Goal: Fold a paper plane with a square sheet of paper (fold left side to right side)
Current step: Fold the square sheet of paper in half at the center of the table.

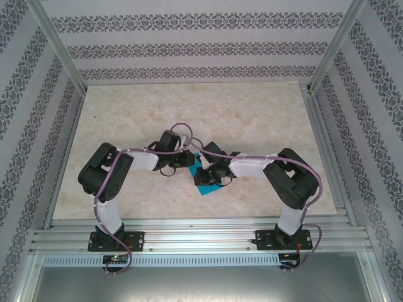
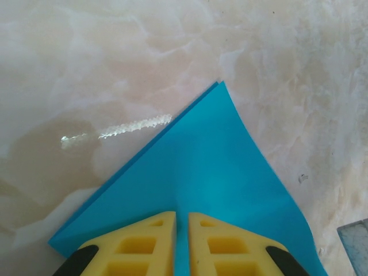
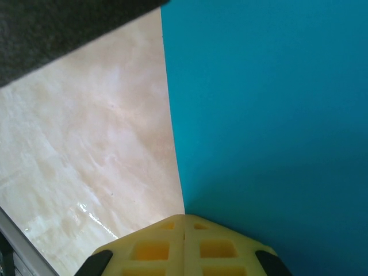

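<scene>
The square sheet of paper (image 1: 206, 187) is lying in the middle of the counter (image 1: 189, 107) between both tools, with bare marble stretching away on every side. The left tool (image 2: 182, 246) is sitting over the sheet beside a doubled edge, its pads nearly together and blue showing in the slit; whether it is grasping, I cannot tell. The right tool (image 3: 184, 244) is clenched at the sheet's straight edge, with a dark blurred shape (image 3: 57, 34) crowding in above.

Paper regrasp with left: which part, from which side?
Probably the paper edge at the right of the left wrist view, approached low from that side: it bows, maybe off the table, so a finger could slip under. The opposite edge lies flat, two layers. The left gripper sits on the far end.
</scene>
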`<act>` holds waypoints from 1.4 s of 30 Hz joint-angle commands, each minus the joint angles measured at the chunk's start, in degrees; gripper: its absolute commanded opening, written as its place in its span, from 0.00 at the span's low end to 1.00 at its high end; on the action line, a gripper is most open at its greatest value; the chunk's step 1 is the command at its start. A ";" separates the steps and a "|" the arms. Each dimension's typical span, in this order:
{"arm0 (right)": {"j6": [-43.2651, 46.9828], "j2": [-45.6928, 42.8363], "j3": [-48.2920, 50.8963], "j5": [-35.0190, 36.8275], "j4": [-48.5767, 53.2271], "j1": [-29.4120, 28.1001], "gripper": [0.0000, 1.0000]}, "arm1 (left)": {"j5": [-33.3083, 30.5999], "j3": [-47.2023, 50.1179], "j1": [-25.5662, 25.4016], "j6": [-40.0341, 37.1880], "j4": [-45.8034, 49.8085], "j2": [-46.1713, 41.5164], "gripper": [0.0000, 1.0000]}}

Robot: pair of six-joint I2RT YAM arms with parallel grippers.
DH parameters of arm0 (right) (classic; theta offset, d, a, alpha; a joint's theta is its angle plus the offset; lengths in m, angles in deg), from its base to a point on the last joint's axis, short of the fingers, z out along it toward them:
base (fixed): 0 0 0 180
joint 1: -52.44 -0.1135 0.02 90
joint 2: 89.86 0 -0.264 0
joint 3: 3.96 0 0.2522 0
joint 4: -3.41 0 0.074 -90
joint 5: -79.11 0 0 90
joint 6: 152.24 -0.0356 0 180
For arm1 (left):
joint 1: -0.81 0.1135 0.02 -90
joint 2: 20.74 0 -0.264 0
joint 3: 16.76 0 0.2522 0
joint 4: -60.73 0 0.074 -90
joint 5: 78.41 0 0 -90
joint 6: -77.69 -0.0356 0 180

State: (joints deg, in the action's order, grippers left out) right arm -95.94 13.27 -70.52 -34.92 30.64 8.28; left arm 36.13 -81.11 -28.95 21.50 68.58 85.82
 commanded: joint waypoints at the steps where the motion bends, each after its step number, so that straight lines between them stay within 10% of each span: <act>1: 1.78 1.65 0.22 0.83 4.27 -0.94 0.05 | -5.92 0.49 -0.44 -2.77 4.82 4.30 0.15; 42: -3.05 -6.16 14.39 -4.52 3.59 -3.56 0.05 | -6.86 -0.67 -0.39 -3.91 6.00 5.33 0.14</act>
State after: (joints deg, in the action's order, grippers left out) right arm -97.75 6.58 -60.07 -36.93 25.00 6.32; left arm 35.69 -82.57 -28.99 20.10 70.94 86.32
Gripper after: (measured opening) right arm 0.050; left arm 0.145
